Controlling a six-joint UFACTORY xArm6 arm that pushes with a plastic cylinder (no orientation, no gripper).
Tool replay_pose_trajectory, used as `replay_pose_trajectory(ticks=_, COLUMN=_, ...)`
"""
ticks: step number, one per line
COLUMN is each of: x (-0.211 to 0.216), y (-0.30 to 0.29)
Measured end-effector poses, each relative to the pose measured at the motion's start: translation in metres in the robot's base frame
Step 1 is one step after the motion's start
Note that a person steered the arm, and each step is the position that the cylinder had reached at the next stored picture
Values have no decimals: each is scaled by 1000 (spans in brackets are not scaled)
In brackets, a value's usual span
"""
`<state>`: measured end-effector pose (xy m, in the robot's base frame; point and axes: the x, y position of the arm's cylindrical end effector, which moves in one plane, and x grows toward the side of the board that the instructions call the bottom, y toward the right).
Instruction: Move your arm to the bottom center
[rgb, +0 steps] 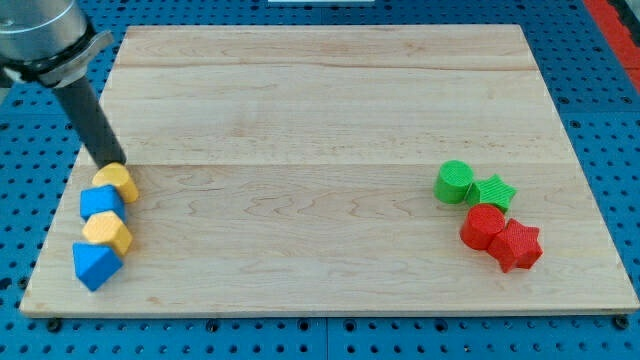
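Observation:
My tip (110, 161) rests at the wooden board's (320, 110) left edge, at mid height of the view, touching or just above the top of a yellow block (117, 181). Below that block runs a column along the left edge: a blue block (101, 202), a second yellow block (107, 232) and a blue block (95, 265) at the bottom left. At the view's right lie a green cylinder (454, 182), a green star (493, 192), a red cylinder (484, 226) and a red star (517, 246), clustered together.
The board lies on a blue perforated table (30, 200). The arm's grey body (40, 35) fills the view's top left corner.

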<state>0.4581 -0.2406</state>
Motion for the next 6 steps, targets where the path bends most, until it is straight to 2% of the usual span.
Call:
replay_pose_trajectory(ticks=1, x=34, y=0)
replay_pose_trajectory(ticks=2, x=36, y=-1)
replay_pose_trajectory(ticks=3, x=23, y=-54)
replay_pose_trajectory(ticks=4, x=32, y=-64)
replay_pose_trajectory(ticks=5, x=105, y=-62)
replay_pose_trajectory(ticks=6, x=158, y=-55)
